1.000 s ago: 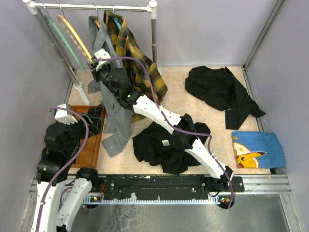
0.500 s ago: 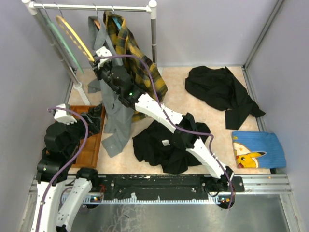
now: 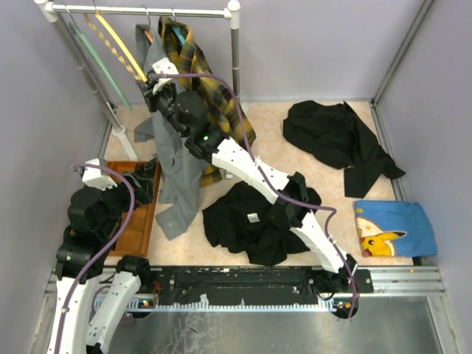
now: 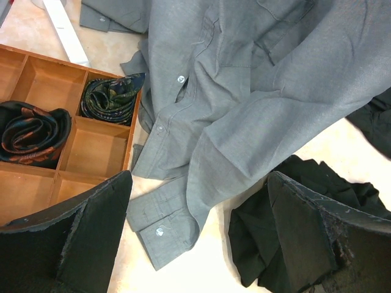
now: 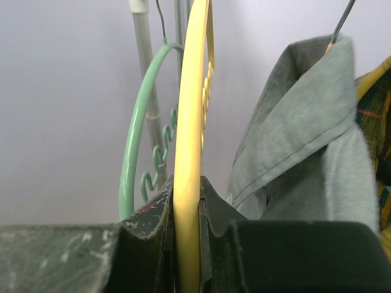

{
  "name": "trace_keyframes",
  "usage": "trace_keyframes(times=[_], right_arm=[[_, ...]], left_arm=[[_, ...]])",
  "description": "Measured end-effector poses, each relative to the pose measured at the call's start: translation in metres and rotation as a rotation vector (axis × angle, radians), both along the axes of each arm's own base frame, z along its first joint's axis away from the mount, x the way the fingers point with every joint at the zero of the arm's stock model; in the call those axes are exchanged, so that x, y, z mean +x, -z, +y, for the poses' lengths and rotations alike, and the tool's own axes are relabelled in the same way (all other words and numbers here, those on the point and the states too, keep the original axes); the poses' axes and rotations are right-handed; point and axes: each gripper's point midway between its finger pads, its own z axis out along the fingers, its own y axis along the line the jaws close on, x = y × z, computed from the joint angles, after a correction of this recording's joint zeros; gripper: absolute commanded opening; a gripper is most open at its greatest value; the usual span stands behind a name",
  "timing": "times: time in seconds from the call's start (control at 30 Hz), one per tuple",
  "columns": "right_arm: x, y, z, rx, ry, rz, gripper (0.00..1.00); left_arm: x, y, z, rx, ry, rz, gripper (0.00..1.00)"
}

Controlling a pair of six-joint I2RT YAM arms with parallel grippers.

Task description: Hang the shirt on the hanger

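The yellow hanger (image 3: 122, 46) hangs from the rail at the back left. My right gripper (image 3: 151, 80) is shut on its lower end. In the right wrist view the yellow bar (image 5: 190, 122) runs upward, pinched between the two fingers of my right gripper (image 5: 186, 195). The black shirt (image 3: 251, 221), its white label showing, lies crumpled on the floor near the front middle. My left gripper (image 3: 144, 184) hovers well above the floor at the left, open and holding nothing. In the left wrist view my left gripper (image 4: 198, 177) has an edge of the shirt (image 4: 256, 226) beside its right finger.
A pale green hanger (image 3: 99, 55) hangs just left of the yellow one. A grey shirt (image 3: 173, 147) and a plaid shirt (image 3: 203, 74) hang from the rail (image 3: 147, 11). Another black garment (image 3: 335, 136) and a blue printed cloth (image 3: 394, 228) lie at the right. A wooden tray (image 3: 136, 228) sits at the left.
My right gripper has closed on the yellow hanger and risen toward the rail, swinging the hanger up steeper. The left arm has not moved.
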Motion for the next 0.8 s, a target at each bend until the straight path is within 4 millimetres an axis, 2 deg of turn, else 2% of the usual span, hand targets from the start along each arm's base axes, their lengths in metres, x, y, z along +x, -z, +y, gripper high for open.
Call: trace_keyframes(times=[0.13,0.47,0.7,0.8], right_arm=[[-0.005,-0.014,-0.007,0.016,-0.003,-0.001,0.0],[-0.025,-0.001,-0.032,-0.083,-0.02,0.1,0.0],[-0.057,-0.001,-0.066,-0.137,-0.043,0.139,0.0],[-0.077,-0.006,-0.086,-0.14,-0.059,0.147,0.0]], left_arm=[[-0.001,-0.001,0.001,-0.004,-0.006,-0.005,0.98],[-0.003,-0.003,0.001,-0.011,-0.01,-0.016,0.99],[-0.006,-0.006,0.002,-0.014,-0.011,-0.035,0.99],[-0.008,-0.007,0.002,-0.015,-0.01,-0.048,0.99]])
